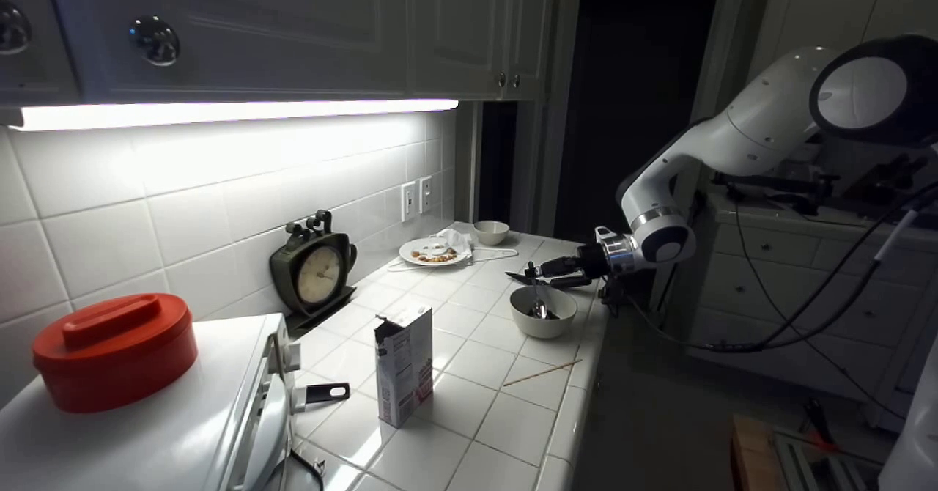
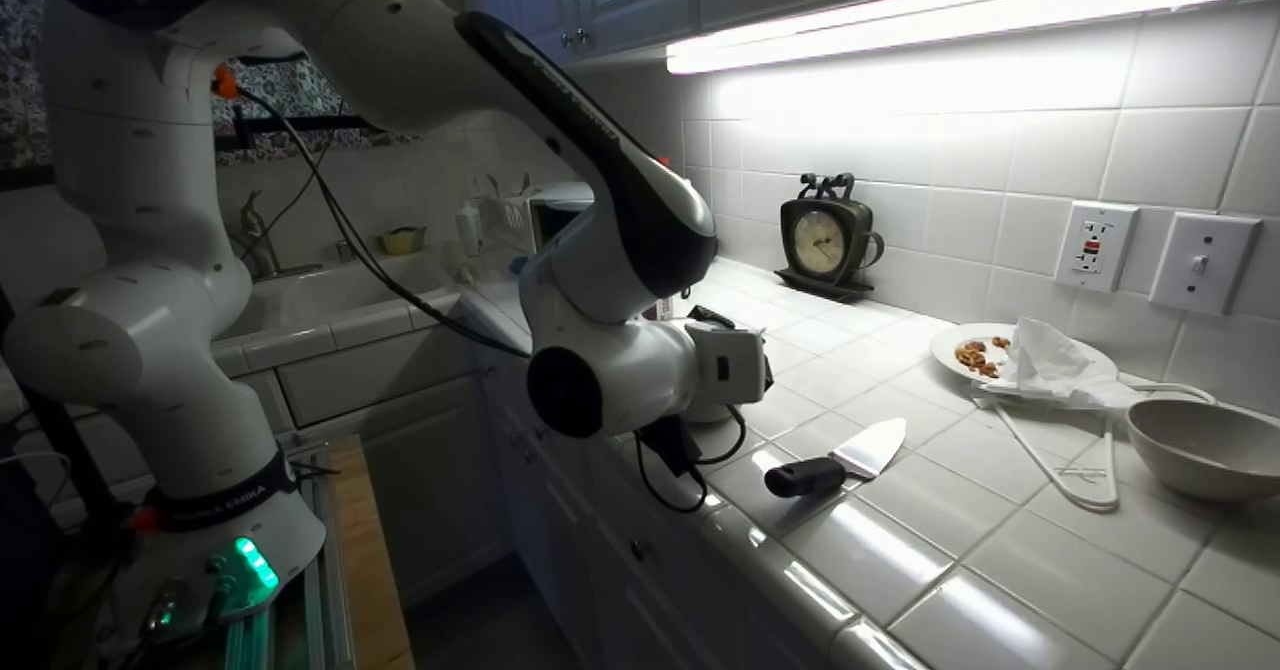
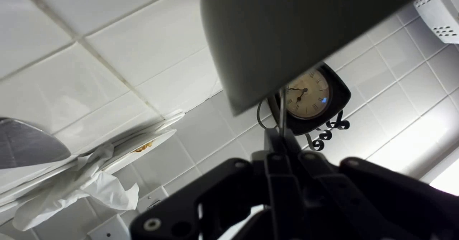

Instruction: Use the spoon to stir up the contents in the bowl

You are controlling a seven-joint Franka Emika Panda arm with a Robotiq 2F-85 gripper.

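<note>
Tool (image 3: 282,134) nearly closed, gripping spoon (image 1: 540,303) hndl; spoon's btm end in bowl (image 1: 541,329).

A white robot arm (image 1: 718,143) reaches in from the right in an exterior view, its elbow (image 1: 861,91) raised high and its forearm (image 1: 769,113) slanting down to the left. The wrist (image 1: 663,242) bends at the bottom, levelling the black gripper (image 1: 533,270) so that it points left, almost horizontal. In the wrist view, two dark fingers (image 3: 281,193) lie side by side, tips together in a tight pinch. In an exterior view, the base (image 2: 285,530) stands at near left with green lights (image 2: 257,562) glowing; above it the arm rises upright, then arches over to the right, where the folded wrist blocks sight of the gripper.
</note>
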